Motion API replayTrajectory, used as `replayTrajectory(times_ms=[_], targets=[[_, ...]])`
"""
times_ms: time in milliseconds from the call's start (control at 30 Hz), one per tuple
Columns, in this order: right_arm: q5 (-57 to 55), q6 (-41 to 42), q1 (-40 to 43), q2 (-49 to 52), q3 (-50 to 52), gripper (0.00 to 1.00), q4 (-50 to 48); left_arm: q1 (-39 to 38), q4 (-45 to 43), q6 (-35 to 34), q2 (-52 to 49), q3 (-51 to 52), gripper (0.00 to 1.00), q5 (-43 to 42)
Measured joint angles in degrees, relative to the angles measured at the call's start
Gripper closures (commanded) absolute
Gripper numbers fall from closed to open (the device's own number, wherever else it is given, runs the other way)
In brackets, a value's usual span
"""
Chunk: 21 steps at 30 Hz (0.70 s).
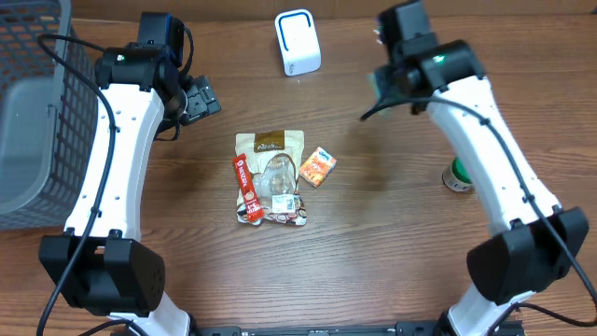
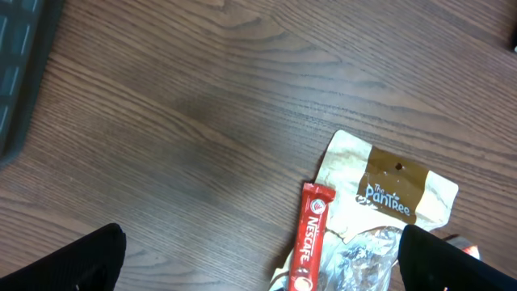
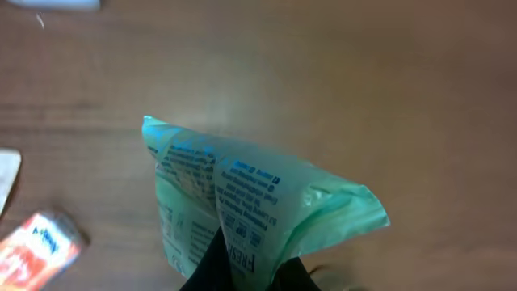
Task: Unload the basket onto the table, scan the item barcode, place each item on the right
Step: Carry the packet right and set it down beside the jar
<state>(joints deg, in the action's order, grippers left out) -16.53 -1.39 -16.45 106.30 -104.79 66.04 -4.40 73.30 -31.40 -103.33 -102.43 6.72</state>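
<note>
Right tool (image 3: 250, 271) pinches green packet (image 3: 242, 194); left tool (image 2: 258, 263) gapes.

The tabletop (image 1: 373, 243) is brown with darker wood grain. The packet (image 3: 242, 202) is pale green with blue and dark print. The stick (image 2: 309, 238) is red with white lettering, the pouch (image 2: 388, 190) beige with a brown label, the carton (image 1: 317, 166) orange, the box (image 1: 298, 42) white, and the basket (image 1: 37, 103) grey mesh.
</note>
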Motion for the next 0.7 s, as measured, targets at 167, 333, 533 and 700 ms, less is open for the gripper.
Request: replayTrajectory(times_ms=[167, 333, 533, 700], targets=[[8.5, 1.2, 8.4, 0.4, 9.0, 0.96, -1.1, 0.0, 0.0, 0.0, 0.0, 0.0, 0.00, 0.0], [10.8, 1.2, 13.0, 0.9, 17.6, 0.96, -8.9, 0.0, 0.0, 0.0, 0.0, 0.0, 0.00, 0.0], [10.3, 0.1, 15.2, 1.0, 24.4, 0.90, -13.9, 0.0, 0.0, 0.0, 0.0, 0.0, 0.00, 0.0], [6.6, -0.4, 16.0, 1.1, 24.6, 0.54, -14.2, 0.0, 0.0, 0.0, 0.0, 0.0, 0.00, 0.0]])
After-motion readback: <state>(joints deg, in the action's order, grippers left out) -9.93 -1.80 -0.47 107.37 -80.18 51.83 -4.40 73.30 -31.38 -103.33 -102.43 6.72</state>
